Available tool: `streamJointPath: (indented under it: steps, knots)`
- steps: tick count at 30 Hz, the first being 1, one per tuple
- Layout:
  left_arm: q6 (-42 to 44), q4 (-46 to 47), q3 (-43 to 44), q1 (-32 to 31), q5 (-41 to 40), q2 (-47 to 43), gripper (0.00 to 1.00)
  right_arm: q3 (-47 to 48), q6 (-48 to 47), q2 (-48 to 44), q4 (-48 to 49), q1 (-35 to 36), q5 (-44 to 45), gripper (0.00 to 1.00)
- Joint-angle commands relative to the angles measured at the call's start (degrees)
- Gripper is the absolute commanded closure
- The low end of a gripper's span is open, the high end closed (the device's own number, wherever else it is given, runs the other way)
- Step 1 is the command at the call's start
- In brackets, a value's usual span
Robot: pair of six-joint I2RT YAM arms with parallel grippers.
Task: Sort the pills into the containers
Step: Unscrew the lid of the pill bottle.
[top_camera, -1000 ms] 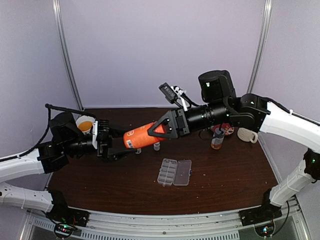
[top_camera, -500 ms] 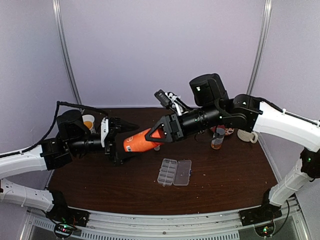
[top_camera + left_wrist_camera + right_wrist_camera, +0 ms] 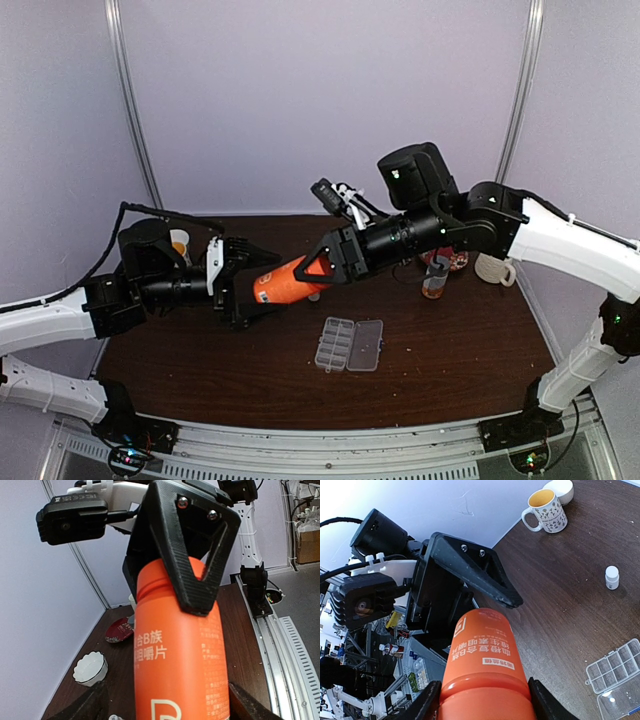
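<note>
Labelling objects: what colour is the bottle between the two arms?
The bottle is orange with white lettering; clearest in left wrist view.

An orange bottle (image 3: 285, 283) with white print hangs nearly level above the brown table (image 3: 450, 350). Its neck end sits between the fingers of the right gripper (image 3: 310, 270) and its base points into the left gripper (image 3: 272, 282). A small white bottle (image 3: 611, 577) stands on the table below the right gripper. Behind the left gripper, at the far left of the table, is a patterned mug (image 3: 546, 510) with a yellowish inside, and a white bowl (image 3: 562, 489) sits just beyond it. Well behind the right gripper, toward the far right, stand a fluted white cup (image 3: 90, 667), a red dish (image 3: 119, 630) and an amber jar (image 3: 433, 280).
</note>
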Motion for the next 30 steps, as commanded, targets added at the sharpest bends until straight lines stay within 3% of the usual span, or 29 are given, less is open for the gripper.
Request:
streamJointPath:
  steps: [1, 9, 15, 18, 19, 23, 30]
  knots:
    - [0.85, 0.18, 2.01, -0.11, -0.29, 0.09, 0.21, 1.82, -1.13, 0.1, -1.35, 0.31, 1.7, 0.61]
    - [0.85, 0.16, 2.41, -0.05, 0.9, 0.56, 0.33, 1.8, -0.91, -0.03, -0.65, 0.31, 1.46, 0.61]
    - [0.66, 0.14, 2.59, -0.07, 1.43, 0.94, 0.52, 1.65, -0.79, 0.01, -0.08, 0.35, 0.79, 0.6]
    - [-0.36, 0.01, 2.87, -0.06, 0.94, 0.97, 0.53, 1.21, -0.72, -0.25, 0.64, 0.31, 0.66, 0.59]
    - [-0.56, 0.07, 2.83, -0.11, 0.84, 1.0, 0.52, 1.12, -0.53, -0.29, 0.87, 0.31, 0.59, 0.6]
    - [-0.84, 1.4, 1.63, -0.13, 0.9, 0.5, 0.26, 1.03, 0.15, -0.33, 1.63, 0.34, 0.4, 0.6]
    - [-0.65, 1.43, 0.87, -0.17, 0.69, -0.42, 0.22, 1.09, 0.28, -0.54, 1.58, 0.3, 0.4, 0.61]
